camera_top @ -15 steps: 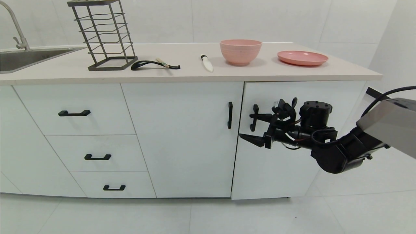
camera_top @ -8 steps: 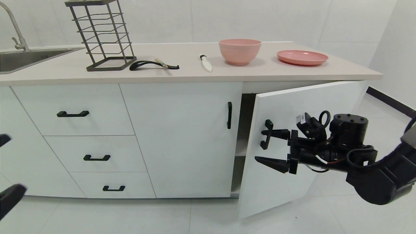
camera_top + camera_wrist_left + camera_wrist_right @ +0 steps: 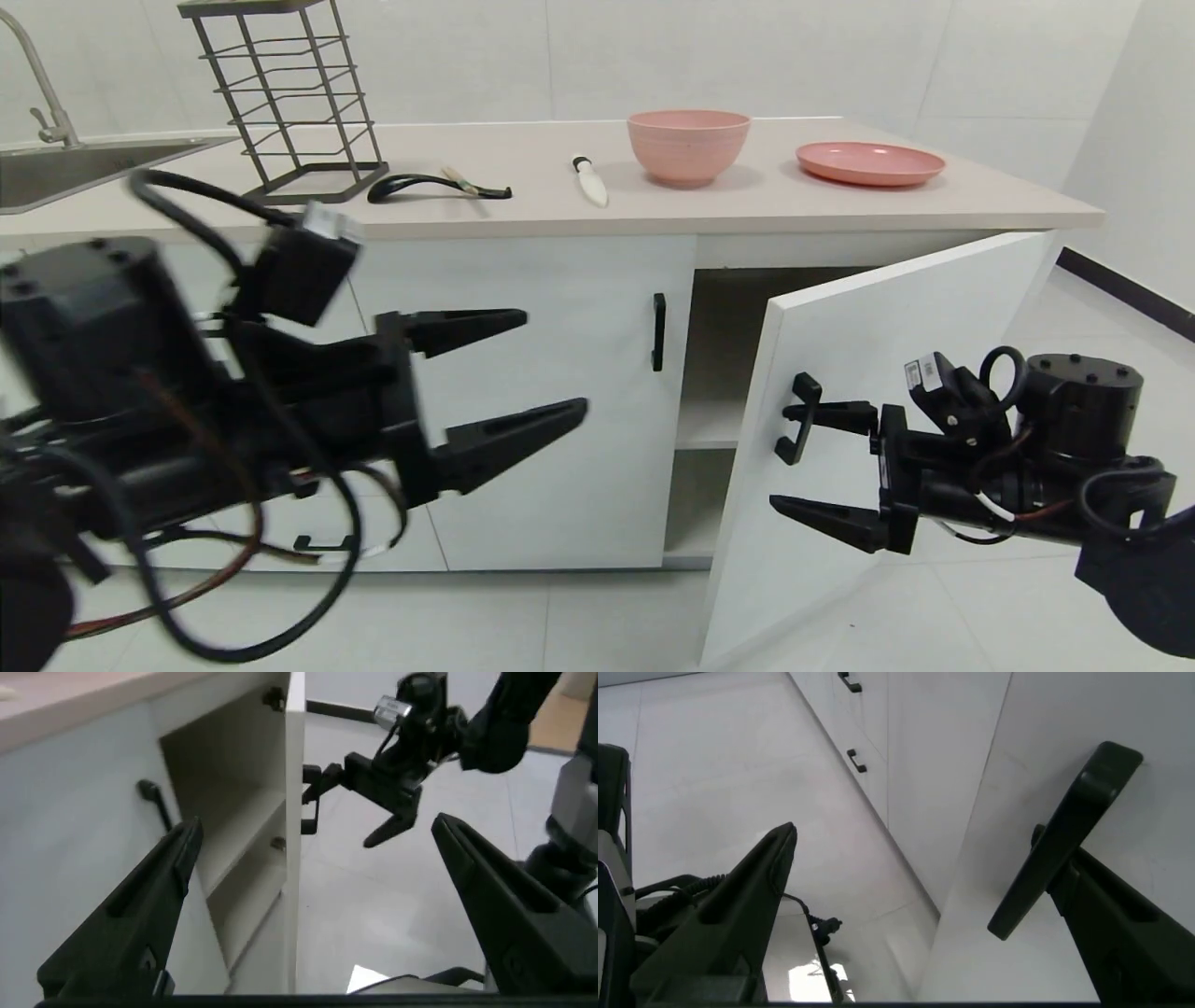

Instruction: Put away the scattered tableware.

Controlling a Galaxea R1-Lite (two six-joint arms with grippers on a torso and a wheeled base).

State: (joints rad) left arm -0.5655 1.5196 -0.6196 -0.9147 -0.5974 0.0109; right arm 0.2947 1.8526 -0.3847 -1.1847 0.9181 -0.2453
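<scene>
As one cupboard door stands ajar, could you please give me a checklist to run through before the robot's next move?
1. Door wide enough for dishes: not ok, probably; it stands only partway out.
2. Right hand free of the door handle: not ok; one finger of the open hand is hooked on it.
3. Left hand empty and open: ok.
4. Room on the shelf: ok; the left wrist camera shows the shelves empty.
5. Bowl and plate upright on the counter: ok.
</scene>
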